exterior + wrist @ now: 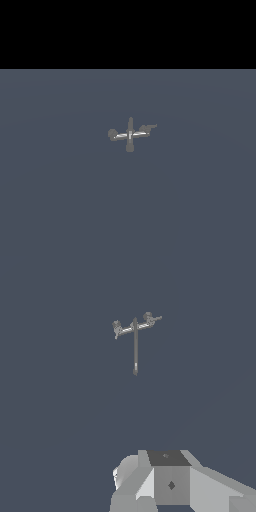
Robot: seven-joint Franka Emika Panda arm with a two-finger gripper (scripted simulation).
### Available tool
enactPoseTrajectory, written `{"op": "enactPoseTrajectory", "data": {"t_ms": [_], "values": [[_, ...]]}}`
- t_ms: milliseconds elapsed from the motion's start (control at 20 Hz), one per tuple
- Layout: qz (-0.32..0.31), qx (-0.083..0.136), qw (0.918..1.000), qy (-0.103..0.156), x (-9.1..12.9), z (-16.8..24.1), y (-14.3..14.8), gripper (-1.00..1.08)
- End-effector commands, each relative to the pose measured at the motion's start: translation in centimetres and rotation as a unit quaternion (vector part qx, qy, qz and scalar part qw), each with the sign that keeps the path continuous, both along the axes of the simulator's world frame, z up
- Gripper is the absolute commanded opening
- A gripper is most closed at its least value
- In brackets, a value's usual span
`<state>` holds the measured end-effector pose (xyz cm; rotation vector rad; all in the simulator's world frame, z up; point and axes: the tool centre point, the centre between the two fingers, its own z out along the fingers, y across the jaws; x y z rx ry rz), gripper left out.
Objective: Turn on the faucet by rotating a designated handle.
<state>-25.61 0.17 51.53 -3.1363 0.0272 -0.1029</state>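
One small grey faucet [130,134] sits alone near the middle of a wide, flat blue-grey floor [60,200]. It looks like a little cross with thin arms and a pale middle. In the exterior view, the handle [148,129] is the short arm that points to that view's right and ends in a darker, stepped tip. The arm on that view's left ends in a round knob [112,134]. A straight stem [130,145] points toward the near side and has a rounded end.

The wrist view shows the faucet [135,331] well apart from the robot. The long stem [135,353] and the handle [152,319] show there too. Only a blocky white and grey piece of the robot hand [170,483] shows in that picture. The fingers are out of sight, so I cannot tell if the claw is wide or narrow. Nothing touches the faucet.
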Motion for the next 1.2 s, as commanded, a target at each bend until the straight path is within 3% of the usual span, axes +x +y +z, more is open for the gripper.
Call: {"op": "enactPoseTrajectory", "data": {"t_ms": [0, 550, 1150], "values": [[0.0, 0.0, 1.0, 0.0, 0.0, 0.0, 0.0, -1.0], [-0.034, 0.001, 0.9994, 0.002, 2.0, -2.3, 0.9, -1.0], [-0.141, 0.006, 0.99, 0.006, 8.6, -9.5, 2.7, -1.0]]}}
